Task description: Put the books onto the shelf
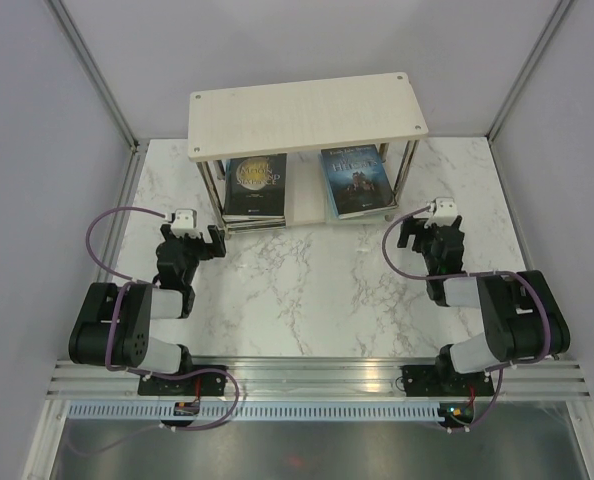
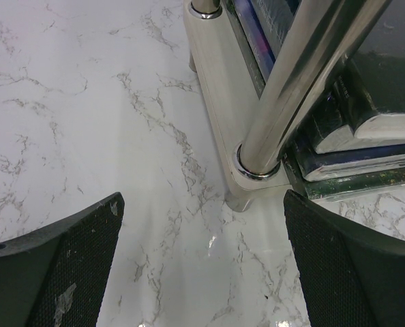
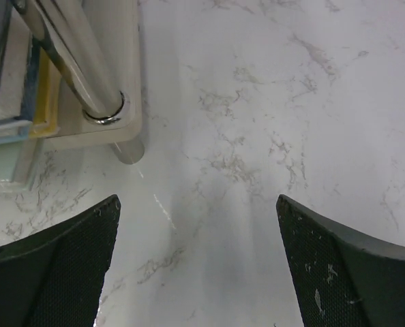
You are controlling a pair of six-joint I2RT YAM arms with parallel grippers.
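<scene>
Left fingers (image 2: 59, 266) and right fingers (image 3: 339, 259) both spread wide, holding nothing, low over desk (image 1: 307, 290); books (image 1: 255, 185) lie flat in two stacks on shelf (image 1: 307, 115) lower board, long axis 12–6, at 2 o'clock from left, 10 o'clock from right, equally near

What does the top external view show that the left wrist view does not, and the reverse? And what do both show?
Only top external: the shelf's top board, the right stack of books on the lower board, and the open right gripper. Only left wrist: the layered edges of the left stack seen from the side, and the small foot under the board's corner. Both: the left stack, the near left post, the marble table and the open left gripper.
</scene>
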